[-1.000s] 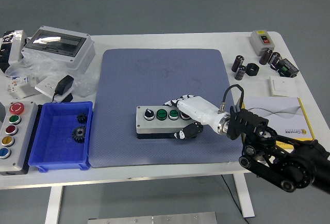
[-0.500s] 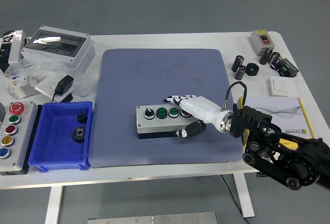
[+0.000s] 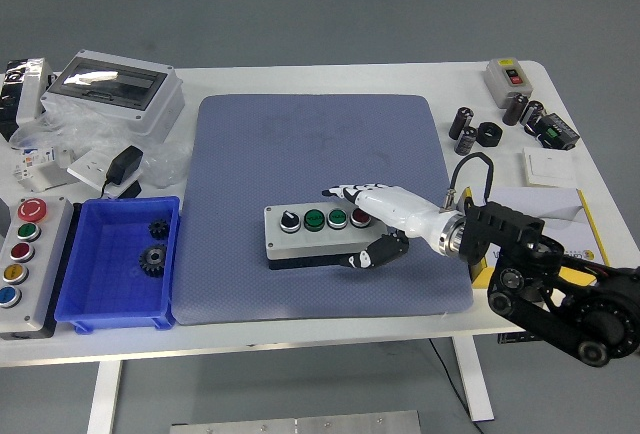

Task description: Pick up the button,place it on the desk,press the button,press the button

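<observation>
A grey button box (image 3: 310,238) lies on the blue-grey mat (image 3: 315,144), with a black knob, two green buttons and a red button (image 3: 361,218) on its top. My right hand (image 3: 368,222) is at the box's right end. Its white fingers (image 3: 350,192) reach over the far side, just behind the red button, and its black thumb (image 3: 362,257) is at the near side. The fingers are spread and hold nothing. The red button shows clear of the hand. My left arm is out of view.
A blue bin (image 3: 118,264) with gears and a second button box (image 3: 25,259) sit at the left. A grey enclosure (image 3: 112,91) and a black adapter (image 3: 124,166) are at back left. Capacitors (image 3: 466,124), a small switch box (image 3: 508,77) and a yellow-edged booklet (image 3: 545,219) are at the right.
My right hand and forearm have drawn back to the right along the box, uncovering the red button. The box has not moved.
</observation>
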`<state>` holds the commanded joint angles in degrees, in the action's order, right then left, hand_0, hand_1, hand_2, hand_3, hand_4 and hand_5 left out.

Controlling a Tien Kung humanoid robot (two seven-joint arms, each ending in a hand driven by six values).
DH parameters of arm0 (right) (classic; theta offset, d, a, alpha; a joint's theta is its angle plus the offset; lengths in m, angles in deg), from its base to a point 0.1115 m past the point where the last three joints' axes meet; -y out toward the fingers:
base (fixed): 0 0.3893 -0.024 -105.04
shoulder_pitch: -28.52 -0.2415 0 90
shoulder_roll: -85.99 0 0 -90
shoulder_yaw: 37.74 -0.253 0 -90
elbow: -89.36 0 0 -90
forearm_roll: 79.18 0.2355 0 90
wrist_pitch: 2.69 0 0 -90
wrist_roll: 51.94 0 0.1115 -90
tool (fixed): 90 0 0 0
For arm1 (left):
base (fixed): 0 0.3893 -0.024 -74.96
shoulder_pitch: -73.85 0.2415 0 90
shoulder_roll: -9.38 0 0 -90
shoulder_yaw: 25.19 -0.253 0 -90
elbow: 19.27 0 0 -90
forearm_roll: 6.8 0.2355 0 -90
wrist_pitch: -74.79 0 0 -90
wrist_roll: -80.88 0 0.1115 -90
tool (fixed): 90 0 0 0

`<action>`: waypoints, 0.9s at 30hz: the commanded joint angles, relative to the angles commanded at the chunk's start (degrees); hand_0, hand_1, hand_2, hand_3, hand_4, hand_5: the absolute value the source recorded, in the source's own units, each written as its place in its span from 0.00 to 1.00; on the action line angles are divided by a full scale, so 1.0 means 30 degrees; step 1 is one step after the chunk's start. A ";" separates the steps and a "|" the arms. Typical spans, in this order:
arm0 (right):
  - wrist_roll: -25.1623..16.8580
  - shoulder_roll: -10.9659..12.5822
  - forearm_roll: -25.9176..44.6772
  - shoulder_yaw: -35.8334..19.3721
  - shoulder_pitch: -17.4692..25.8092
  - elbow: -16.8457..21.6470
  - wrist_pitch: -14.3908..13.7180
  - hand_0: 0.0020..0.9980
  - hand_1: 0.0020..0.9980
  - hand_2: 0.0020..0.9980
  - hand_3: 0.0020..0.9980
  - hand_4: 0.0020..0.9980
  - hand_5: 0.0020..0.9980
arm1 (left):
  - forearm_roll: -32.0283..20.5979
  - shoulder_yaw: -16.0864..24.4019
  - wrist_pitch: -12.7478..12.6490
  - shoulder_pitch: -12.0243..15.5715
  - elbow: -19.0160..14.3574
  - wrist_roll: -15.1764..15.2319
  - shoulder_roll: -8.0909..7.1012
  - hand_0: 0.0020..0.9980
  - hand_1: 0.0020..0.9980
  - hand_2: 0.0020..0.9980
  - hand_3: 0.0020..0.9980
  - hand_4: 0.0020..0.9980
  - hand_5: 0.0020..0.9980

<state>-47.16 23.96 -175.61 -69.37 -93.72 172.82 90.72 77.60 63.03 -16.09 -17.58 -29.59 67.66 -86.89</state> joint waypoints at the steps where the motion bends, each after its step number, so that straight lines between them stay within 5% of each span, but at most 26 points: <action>1: 0.0021 0.0299 0.0277 -0.0226 0.0126 0.0342 0.0123 1.00 0.98 1.00 1.00 0.86 0.25 | 0.0011 0.0009 0.0015 -0.0004 0.0000 0.0024 0.0002 0.63 0.63 0.56 0.61 0.69 0.20; 5: 0.0309 0.1834 0.1755 -0.1765 0.0973 0.2061 0.0643 1.00 0.98 1.00 1.00 0.86 0.25 | 0.0082 0.0111 0.0034 0.0017 0.0000 0.0073 0.0001 0.63 0.63 0.56 0.61 0.69 0.20; 9: 0.1038 0.3322 0.2863 -0.3479 0.1710 0.3869 0.0124 1.00 0.98 1.00 1.00 0.83 0.22 | 0.0148 0.0260 -0.0018 0.0094 0.0000 0.0006 0.0004 0.63 0.63 0.56 0.61 0.70 0.18; 12: 0.2212 0.4115 0.3427 -0.4569 0.1854 0.5158 0.1048 1.00 0.97 1.00 1.00 0.85 0.27 | 0.0218 0.0351 -0.0056 0.0133 0.0000 -0.0068 0.0013 0.63 0.63 0.56 0.61 0.71 0.17; 17: 0.4459 0.4263 0.5010 -0.4490 0.1191 0.6158 0.3602 1.00 0.97 1.00 1.00 0.85 0.27 | 0.0195 0.0321 -0.0144 0.0120 0.0000 -0.0113 0.0015 0.63 0.63 0.56 0.61 0.71 0.17; 18: 0.4796 0.4204 0.5205 -0.4374 0.1014 0.6158 0.4013 0.84 0.84 0.91 1.00 0.71 0.22 | 0.0196 0.0320 -0.0151 0.0117 0.0000 -0.0120 0.0016 0.63 0.62 0.56 0.61 0.71 0.17; 23: 0.5914 0.3862 0.5507 -0.3568 -0.0136 0.6154 0.5765 0.84 0.84 0.91 1.00 0.71 0.22 | 0.0180 0.0314 -0.0156 0.0128 0.0000 -0.0156 0.0004 0.63 0.62 0.56 0.61 0.71 0.17; 24: 0.6011 0.3786 0.5468 -0.3427 -0.0353 0.6128 0.5930 0.19 0.37 0.48 0.80 0.44 0.17 | 0.0180 0.0320 -0.0156 0.0130 0.0000 -0.0163 -0.0001 0.63 0.63 0.56 0.61 0.72 0.16; 27: 0.6162 0.3554 0.5311 -0.3154 -0.0829 0.5870 0.6125 0.19 0.37 0.48 0.80 0.44 0.17 | 0.0186 0.0326 -0.0152 0.0128 0.0000 -0.0177 -0.0016 0.63 0.63 0.56 0.61 0.72 0.16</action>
<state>-28.67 34.62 -159.67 -78.83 -96.20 190.43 109.10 78.16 64.01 -16.54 -17.19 -29.59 67.13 -86.94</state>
